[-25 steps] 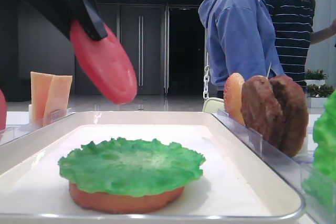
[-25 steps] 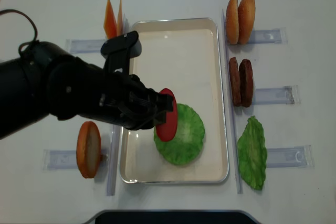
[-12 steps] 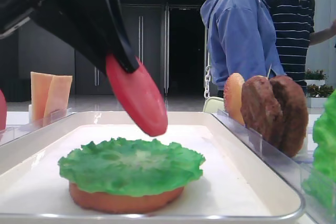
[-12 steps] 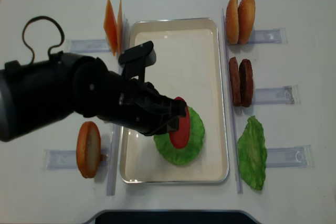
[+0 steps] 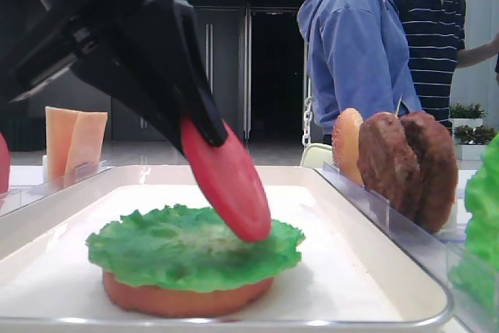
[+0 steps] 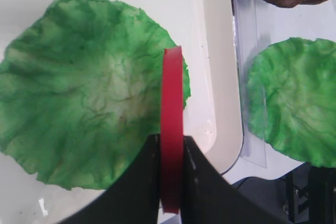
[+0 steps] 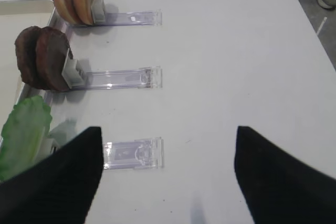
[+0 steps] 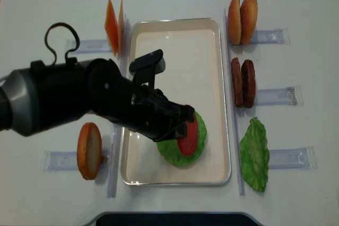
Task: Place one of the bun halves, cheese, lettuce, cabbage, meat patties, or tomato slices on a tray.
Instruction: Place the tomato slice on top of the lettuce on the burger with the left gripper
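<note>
My left gripper (image 6: 171, 157) is shut on a red tomato slice (image 6: 171, 103), which it holds on edge and tilted. The slice (image 5: 228, 185) hangs over the right part of a green lettuce leaf (image 5: 171, 246); its lower edge meets the leaf, though I cannot tell if they touch. The leaf lies on an orange bun half (image 5: 183, 299) in the off-white tray (image 8: 175, 41). From above, the arm covers the tray's left side, and the slice (image 8: 189, 137) shows at the left gripper (image 8: 180, 129). My right gripper (image 7: 168, 182) stands open over bare table, holding nothing.
Right of the tray, bun halves (image 8: 242, 18), meat patties (image 8: 242, 83) and a lettuce leaf (image 8: 255, 154) stand in clear holders. Cheese slices (image 8: 114, 19) and another bun half (image 8: 89, 151) stand on the left. Two people (image 5: 366, 44) stand behind the table.
The left gripper has carried the tomato slice rightward and down, from above the tray's left side onto the lettuce. The right arm has not visibly moved.
</note>
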You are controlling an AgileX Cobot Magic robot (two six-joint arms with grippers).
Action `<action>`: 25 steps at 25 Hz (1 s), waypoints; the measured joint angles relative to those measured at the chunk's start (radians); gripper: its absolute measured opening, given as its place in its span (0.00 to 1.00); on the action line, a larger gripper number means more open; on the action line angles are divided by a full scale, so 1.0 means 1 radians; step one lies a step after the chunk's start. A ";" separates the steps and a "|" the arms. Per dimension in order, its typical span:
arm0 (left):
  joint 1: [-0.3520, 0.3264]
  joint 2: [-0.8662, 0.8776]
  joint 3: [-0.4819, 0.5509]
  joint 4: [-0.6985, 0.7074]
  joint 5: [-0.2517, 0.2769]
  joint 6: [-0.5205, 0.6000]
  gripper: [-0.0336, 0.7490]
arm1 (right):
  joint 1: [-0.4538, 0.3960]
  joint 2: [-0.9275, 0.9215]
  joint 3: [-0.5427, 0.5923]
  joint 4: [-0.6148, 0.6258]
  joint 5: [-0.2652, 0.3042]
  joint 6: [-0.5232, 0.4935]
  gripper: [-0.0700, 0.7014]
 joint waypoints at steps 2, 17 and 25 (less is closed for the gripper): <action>0.000 0.011 0.000 -0.011 -0.008 0.008 0.11 | 0.000 0.000 0.000 0.000 0.000 0.000 0.77; 0.000 0.039 0.000 -0.020 -0.022 0.018 0.11 | 0.000 0.000 0.000 0.000 0.000 0.000 0.77; 0.000 0.039 0.000 0.021 -0.014 0.019 0.19 | 0.000 0.000 0.000 0.000 0.000 0.000 0.77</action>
